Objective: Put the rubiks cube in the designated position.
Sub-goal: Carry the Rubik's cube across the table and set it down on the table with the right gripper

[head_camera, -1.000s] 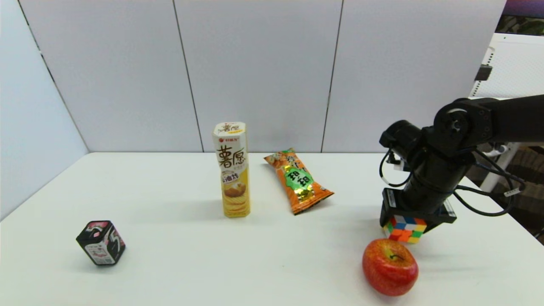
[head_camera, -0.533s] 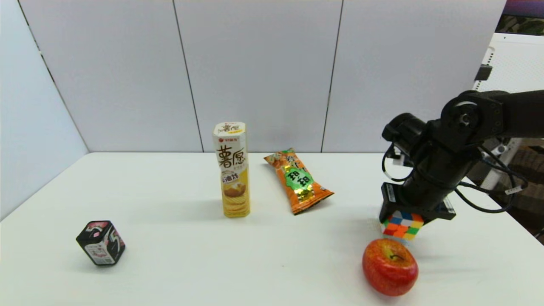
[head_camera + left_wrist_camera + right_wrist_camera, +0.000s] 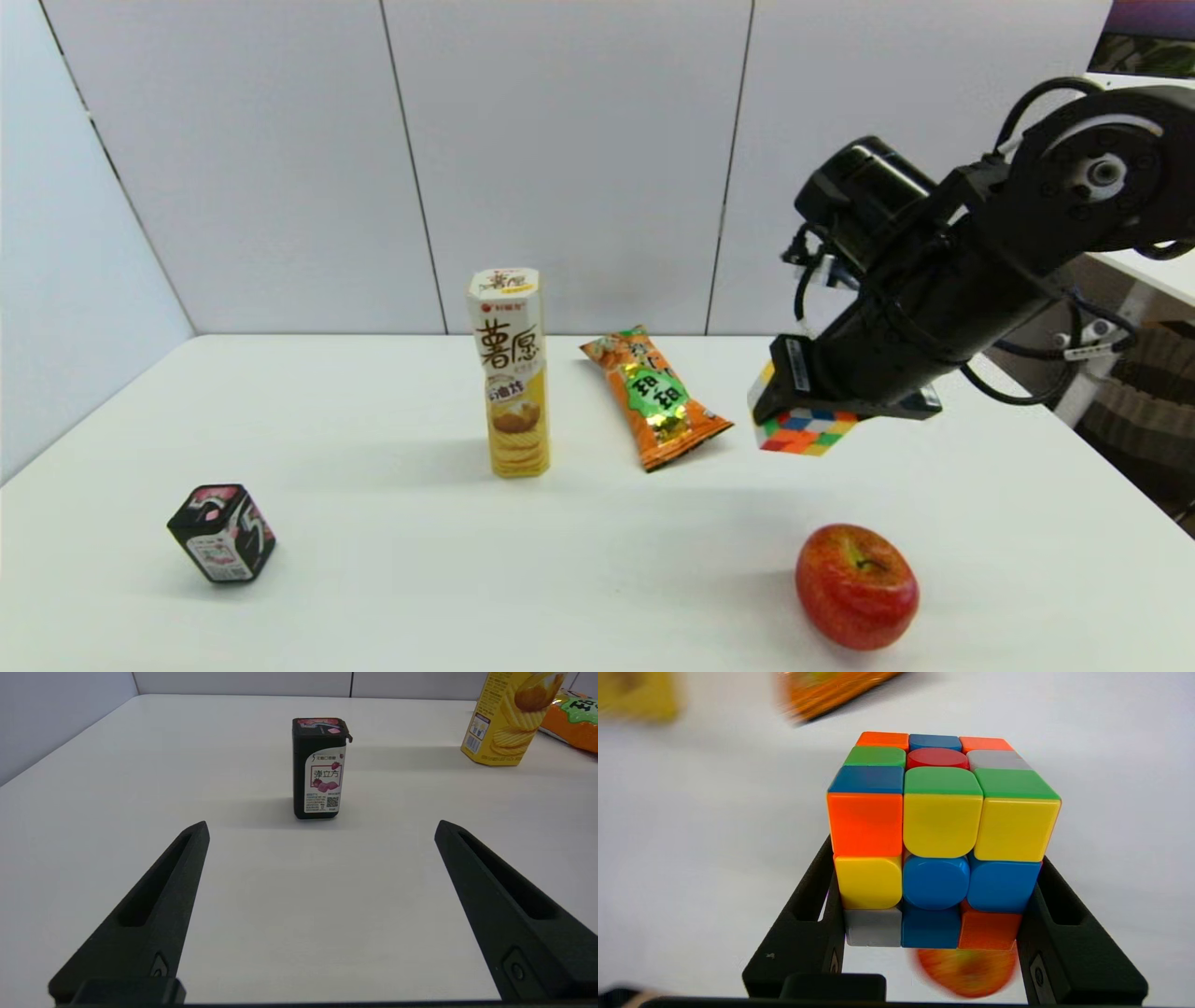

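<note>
- Cube: one stickerless 3x3, scrambled; the right wrist view shows orange, yellow, blue, green, red and pale grey-white squares with rounded corners.
- Cube sits right of frame centre in the head view, clear of the table, pinched on two opposite sides by the right gripper.
- Right arm reaches in from the upper right, tilted down and leftward.
- Left gripper: fingers spread wide, holding nothing, low over the table, facing the black box.
- Count on the table: one apple at lower right, one orange snack bag at centre, one upright yellow chip box left of it, one black box at lower left.
</note>
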You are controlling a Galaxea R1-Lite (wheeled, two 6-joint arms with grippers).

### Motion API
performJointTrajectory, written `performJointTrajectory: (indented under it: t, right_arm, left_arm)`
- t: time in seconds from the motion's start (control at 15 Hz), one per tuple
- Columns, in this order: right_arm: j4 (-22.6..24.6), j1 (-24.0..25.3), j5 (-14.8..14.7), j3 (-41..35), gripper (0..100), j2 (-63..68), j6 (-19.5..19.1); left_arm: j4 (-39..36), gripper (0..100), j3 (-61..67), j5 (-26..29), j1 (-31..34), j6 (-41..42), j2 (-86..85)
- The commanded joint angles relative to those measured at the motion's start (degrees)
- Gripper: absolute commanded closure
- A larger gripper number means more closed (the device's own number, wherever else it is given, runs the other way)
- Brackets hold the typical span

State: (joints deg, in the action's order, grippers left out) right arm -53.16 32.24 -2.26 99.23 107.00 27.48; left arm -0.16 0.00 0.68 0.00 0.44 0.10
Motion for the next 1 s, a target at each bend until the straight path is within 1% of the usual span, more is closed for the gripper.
performJointTrajectory:
  t: [0.07, 0.2, 0.4, 0.6, 0.67, 0.8, 0.87, 1.0]
  right_arm:
    - [-0.27, 12.32, -0.12, 4.74, 100, 1.02, -0.14]
    - [-0.27, 16.71, -0.12, 6.76, 100, 3.48, -0.23]
    - [-0.19, 21.37, -0.21, 10.28, 100, 9.02, -0.32]
    - [0.69, 23.74, -0.21, 12.21, 100, 13.94, -0.41]
    - [2.10, 24.18, -0.91, 12.30, 100, 15.43, -0.41]
    - [6.93, 24.80, -3.19, 12.30, 100, 19.13, -0.41]
    - [8.69, 24.88, -3.28, 12.30, 100, 20.44, -0.76]
    - [10.62, 24.80, -3.28, 12.30, 100, 21.76, -2.25]
  left_arm:
    - [-0.02, 0, 0.00, 0.02, 0.00, 0.00, 0.08]
    - [-0.02, 0, 0.00, 0.02, 0.00, 0.00, -0.01]
    - [-0.02, 0, 0.00, 0.02, 0.00, 0.00, 0.08]
    - [-0.02, 0, 0.00, 0.02, 0.00, 0.00, -0.01]
    - [-0.02, 0, 0.00, 0.02, 0.00, 0.00, -0.01]
    - [-0.02, 0, 0.00, 0.02, 0.00, 0.00, -0.01]
    - [-0.02, 0, 0.00, 0.02, 0.00, 0.00, -0.01]
    - [-0.02, 0, 0.00, 0.02, 0.00, 0.00, 0.08]
